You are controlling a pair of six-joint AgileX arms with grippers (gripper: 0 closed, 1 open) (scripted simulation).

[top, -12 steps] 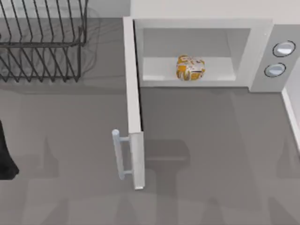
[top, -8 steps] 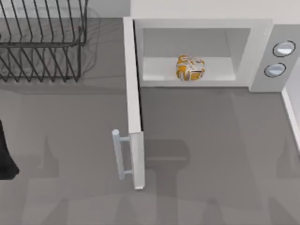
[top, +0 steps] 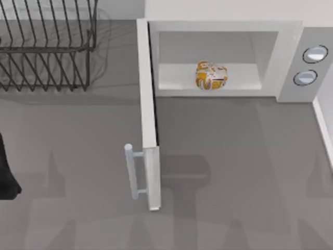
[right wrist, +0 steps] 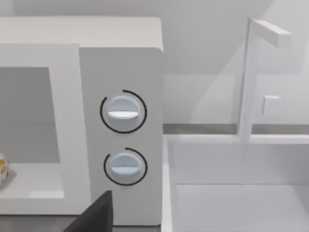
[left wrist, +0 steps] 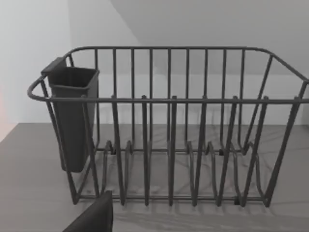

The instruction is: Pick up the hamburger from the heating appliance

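White microwave (top: 291, 52) stands with its door (top: 148, 120) swung wide; I see the orange-yellow hamburger (top: 211, 76) on its cavity floor. My left arm (top: 6, 174) waits at the bench's (top: 234, 166) left edge; its fingers' state I cannot tell.

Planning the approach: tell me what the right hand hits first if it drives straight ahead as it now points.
Probably the heating appliance, at its control panel near the two knobs, not the hamburger in the cavity. Depth is unclear.
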